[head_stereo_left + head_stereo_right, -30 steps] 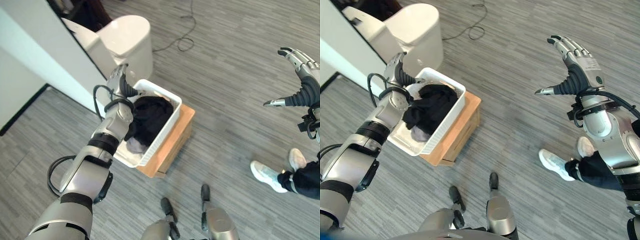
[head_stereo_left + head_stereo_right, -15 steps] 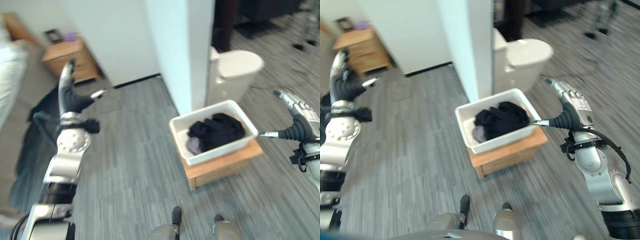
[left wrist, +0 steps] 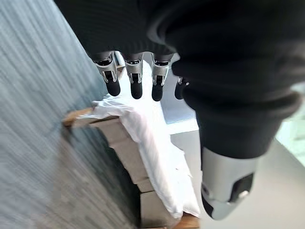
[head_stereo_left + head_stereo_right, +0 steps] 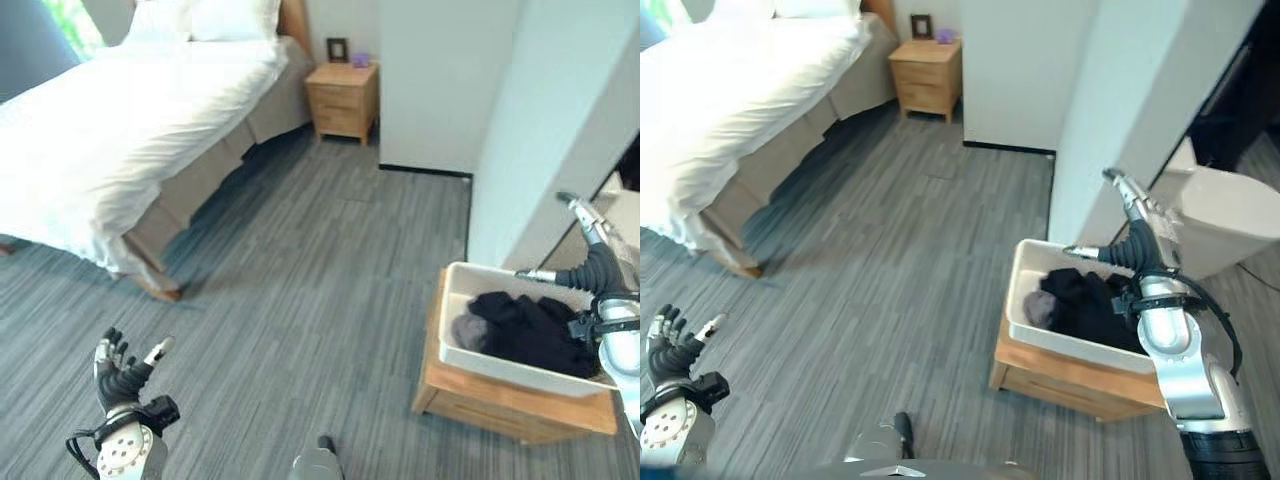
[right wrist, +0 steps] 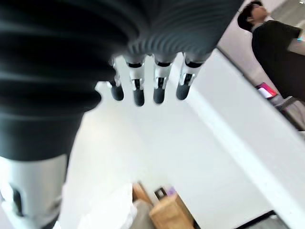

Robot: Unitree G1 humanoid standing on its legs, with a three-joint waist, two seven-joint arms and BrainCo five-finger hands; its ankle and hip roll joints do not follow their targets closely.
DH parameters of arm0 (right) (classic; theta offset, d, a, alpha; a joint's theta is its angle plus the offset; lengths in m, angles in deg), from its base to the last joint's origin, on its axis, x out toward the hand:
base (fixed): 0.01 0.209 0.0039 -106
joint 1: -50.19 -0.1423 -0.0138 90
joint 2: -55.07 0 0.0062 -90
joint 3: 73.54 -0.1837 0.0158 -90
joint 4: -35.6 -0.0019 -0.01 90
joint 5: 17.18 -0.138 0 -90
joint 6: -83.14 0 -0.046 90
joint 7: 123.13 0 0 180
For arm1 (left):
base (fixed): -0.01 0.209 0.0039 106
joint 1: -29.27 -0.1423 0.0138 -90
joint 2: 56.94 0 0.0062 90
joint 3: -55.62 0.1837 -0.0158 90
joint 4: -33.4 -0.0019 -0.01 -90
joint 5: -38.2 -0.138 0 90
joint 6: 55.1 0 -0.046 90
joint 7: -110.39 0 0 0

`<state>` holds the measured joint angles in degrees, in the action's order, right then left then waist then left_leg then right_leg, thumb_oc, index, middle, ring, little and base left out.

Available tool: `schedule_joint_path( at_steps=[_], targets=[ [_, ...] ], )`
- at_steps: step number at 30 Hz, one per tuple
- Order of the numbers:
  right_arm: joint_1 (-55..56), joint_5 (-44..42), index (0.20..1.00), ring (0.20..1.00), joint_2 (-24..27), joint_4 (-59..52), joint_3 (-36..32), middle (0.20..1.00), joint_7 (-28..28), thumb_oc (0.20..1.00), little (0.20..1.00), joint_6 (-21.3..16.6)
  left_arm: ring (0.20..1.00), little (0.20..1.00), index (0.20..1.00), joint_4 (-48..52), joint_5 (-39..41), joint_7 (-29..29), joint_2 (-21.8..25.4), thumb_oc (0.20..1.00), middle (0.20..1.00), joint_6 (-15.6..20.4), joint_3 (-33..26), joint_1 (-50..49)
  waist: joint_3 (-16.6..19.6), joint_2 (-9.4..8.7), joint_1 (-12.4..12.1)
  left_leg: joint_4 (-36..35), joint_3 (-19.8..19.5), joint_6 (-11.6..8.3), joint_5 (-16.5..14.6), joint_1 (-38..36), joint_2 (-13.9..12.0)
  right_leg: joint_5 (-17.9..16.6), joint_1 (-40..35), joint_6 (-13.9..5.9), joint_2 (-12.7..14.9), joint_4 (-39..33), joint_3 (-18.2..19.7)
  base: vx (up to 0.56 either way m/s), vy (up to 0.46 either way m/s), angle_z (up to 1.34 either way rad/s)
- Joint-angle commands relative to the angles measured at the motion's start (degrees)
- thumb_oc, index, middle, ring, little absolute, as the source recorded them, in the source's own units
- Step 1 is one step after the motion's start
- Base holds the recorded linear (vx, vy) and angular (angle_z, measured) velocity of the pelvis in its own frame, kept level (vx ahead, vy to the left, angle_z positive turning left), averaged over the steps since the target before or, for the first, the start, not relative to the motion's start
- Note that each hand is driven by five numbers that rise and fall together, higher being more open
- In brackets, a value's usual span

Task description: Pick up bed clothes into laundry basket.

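Now both hands empty: left hand [image 4: 122,372] spread low over floor, right hand [image 4: 1132,238] spread above basket [image 4: 455,345] on crate [image 4: 480,405]; dark clothes [image 4: 530,328] already inside. Next, I judge: cross wide bare floor to bed [image 4: 110,130], skirt wall corner [image 4: 500,180], nightstand [image 4: 342,98]

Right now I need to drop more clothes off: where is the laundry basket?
In the left eye view the white laundry basket sits low on the right, on a wooden stand beside the white wall, dark clothes inside, by the right hand.
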<state>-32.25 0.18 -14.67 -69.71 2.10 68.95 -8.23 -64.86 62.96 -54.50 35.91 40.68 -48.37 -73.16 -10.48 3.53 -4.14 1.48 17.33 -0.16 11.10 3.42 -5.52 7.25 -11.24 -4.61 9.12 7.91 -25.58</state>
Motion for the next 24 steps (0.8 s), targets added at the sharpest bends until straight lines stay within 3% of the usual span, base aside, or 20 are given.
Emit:
schedule_joint_path(
  at_steps=[1, 3, 5, 7, 8, 9, 10, 11, 13, 14, 18, 22, 24],
  targets=[
    [-7.36, -1.80, 1.000, 1.000, 1.79, -0.59, -3.31, 1.000, 2.47, 1.000, 1.000, -1.74, 1.000, 1.000, 1.000, 5.78, 2.68, -2.10, 3.08, 1.000, 1.000, 1.31, -4.74, 0.00, -0.04, -3.73, 3.50, 9.77, 14.92, -8.39, -9.27, -3.43, -16.63, -0.35, -0.29, 0.35, 0.75, -12.32, -4.34, -0.11, 0.149, 3.12],
    [-5.90, -2.51, 1.000, 1.000, 1.31, -0.47, -5.77, 1.000, 3.24, 1.000, 1.000, -1.43, 1.000, 1.000, 1.000, 6.96, 3.64, -4.14, 2.33, 1.000, 1.000, 0.10, -2.89, -0.12, 1.50, -3.13, 5.34, 3.65, 23.00, -9.13, -5.32, -7.46, -19.45, -2.25, -0.01, -0.09, 2.39, -11.46, -11.89, -0.14, 0.369, 1.76],
    [-5.38, -3.05, 1.000, 1.000, 0.76, 0.02, -6.39, 1.000, 3.07, 1.000, 1.000, -1.07, 1.000, 1.000, 1.000, 8.38, 3.69, -6.07, 2.01, 1.000, 1.000, -0.44, -1.25, -0.70, 2.21, -2.40, 4.96, -0.31, 21.40, -9.04, -5.25, -8.38, -17.25, -3.19, 0.29, -0.93, 3.30, -9.93, -13.57, -0.02, 0.368, 1.81],
    [-5.21, -3.55, 1.000, 1.000, -0.29, 1.48, -6.89, 1.000, 3.83, 1.000, 1.000, -0.78, 1.000, 1.000, 1.000, 9.40, 3.43, -6.94, 1.56, 1.000, 1.000, -0.65, -0.09, -0.38, 2.45, -2.64, 4.61, -2.75, 17.86, -8.28, -5.44, -7.37, -13.78, -4.18, 0.79, -2.40, 6.10, -6.54, -14.24, 0.05, 0.357, 1.65],
    [-5.46, -3.58, 1.000, 1.000, -1.30, 2.21, -6.49, 1.000, 3.99, 1.000, 1.000, -0.72, 1.000, 1.000, 1.000, 9.94, 3.17, -7.37, 1.58, 1.000, 1.000, -0.84, 1.13, -0.10, 2.28, -2.93, 4.34, -4.01, 16.03, -6.97, -6.48, -7.22, -11.40, -4.05, 1.69, -3.19, 8.46, -1.69, -14.43, 0.10, 0.403, 0.80],
    [-5.60, -3.52, 1.000, 1.000, -1.87, 2.44, -6.26, 1.000, 3.80, 1.000, 1.000, -0.68, 1.000, 1.000, 1.000, 10.40, 2.84, -7.64, 1.68, 1.000, 1.000, -0.75, 1.91, 0.02, 1.89, -3.09, 4.72, -4.98, 14.57, -5.84, -7.37, -7.63, -9.71, -4.65, 3.16, -3.49, 10.60, 3.05, -13.53, 0.11, 0.401, 1.07],
    [-6.02, -3.85, 1.000, 1.000, -2.83, 3.13, -5.65, 1.000, 4.21, 1.000, 1.000, -0.87, 1.000, 1.000, 1.000, 10.64, 2.00, -7.57, 2.72, 1.000, 1.000, -0.34, 3.07, 0.88, 0.93, -4.12, 5.70, -5.62, 12.44, -4.38, -9.24, -7.81, -7.21, -5.64, 6.20, -5.50, 13.80, 9.45, -9.95, 0.12, 0.296, 1.04],
    [-6.19, -4.54, 1.000, 1.000, -3.68, 3.65, -5.20, 1.000, 4.13, 1.000, 1.000, -0.92, 1.000, 1.000, 1.000, 10.54, 1.39, -7.43, 3.41, 1.000, 1.000, -0.06, 4.39, 1.91, 0.09, -4.76, 6.97, -5.80, 10.53, -3.70, -10.11, -7.78, -6.02, -6.56, 8.62, -6.15, 13.89, 11.87, -4.67, 0.08, 0.229, 1.16],
    [-4.95, -5.13, 1.000, 1.000, -4.63, 4.58, -5.17, 1.000, 4.47, 1.000, 1.000, -1.31, 1.000, 1.000, 1.000, 9.83, 0.42, -7.12, 4.65, 1.000, 1.000, 0.07, 6.30, 4.39, -1.87, -5.30, 9.48, -5.99, 7.77, -2.62, -9.79, -6.84, -4.21, -6.62, 13.21, -6.64, 9.14, 12.24, 7.43, -0.01, 0.138, 1.35],
    [-4.01, -5.26, 1.000, 1.000, -5.10, 4.77, -5.66, 1.000, 4.64, 1.000, 1.000, -1.58, 1.000, 1.000, 1.000, 10.05, 0.19, -7.13, 4.89, 1.000, 1.000, 0.14, 7.06, 5.52, -2.55, -5.14, 9.97, -6.21, 6.01, -2.42, -10.03, -6.57, -3.80, -5.07, 14.54, -6.31, 7.10, 12.19, 11.39, -0.04, 0.094, 1.67],
    [-1.14, -12.54, 1.000, 1.000, -9.59, 5.87, -7.35, 1.000, 4.54, 1.000, 1.000, -3.76, 1.000, 1.000, 1.000, 9.95, -2.32, -7.16, 5.54, 1.000, 1.000, 1.16, 10.54, 10.57, -3.39, -5.83, 12.86, -6.48, -1.50, -2.77, -10.25, -5.12, -1.95, -0.40, 15.45, -3.92, 0.63, 5.97, 19.03, 0.07, 0.031, 1.56],
    [2.27, -22.82, 1.000, 1.000, -16.15, 7.85, -5.94, 1.000, 2.77, 1.000, 1.000, -7.10, 1.000, 1.000, 1.000, 12.16, -5.59, -6.34, 4.81, 1.000, 1.000, 2.79, 10.15, 11.80, -3.07, -6.91, 14.54, -6.48, -7.06, -1.97, -10.85, -4.97, 2.17, -1.64, 14.45, -1.34, -6.51, -0.30, 26.53, 0.10, 0.023, 1.78],
    [2.15, -26.46, 1.000, 1.000, -18.21, 9.55, -2.84, 1.000, 1.31, 1.000, 1.000, -8.29, 1.000, 1.000, 1.000, 12.79, -7.35, -5.77, 4.57, 1.000, 1.000, 3.45, 9.68, 11.43, -2.75, -6.99, 13.93, -6.48, -8.41, -1.54, -11.42, -5.54, 3.80, -2.52, 13.37, -0.72, -6.68, -2.96, 27.09, 0.07, -0.018, 0.93]
  ],
)
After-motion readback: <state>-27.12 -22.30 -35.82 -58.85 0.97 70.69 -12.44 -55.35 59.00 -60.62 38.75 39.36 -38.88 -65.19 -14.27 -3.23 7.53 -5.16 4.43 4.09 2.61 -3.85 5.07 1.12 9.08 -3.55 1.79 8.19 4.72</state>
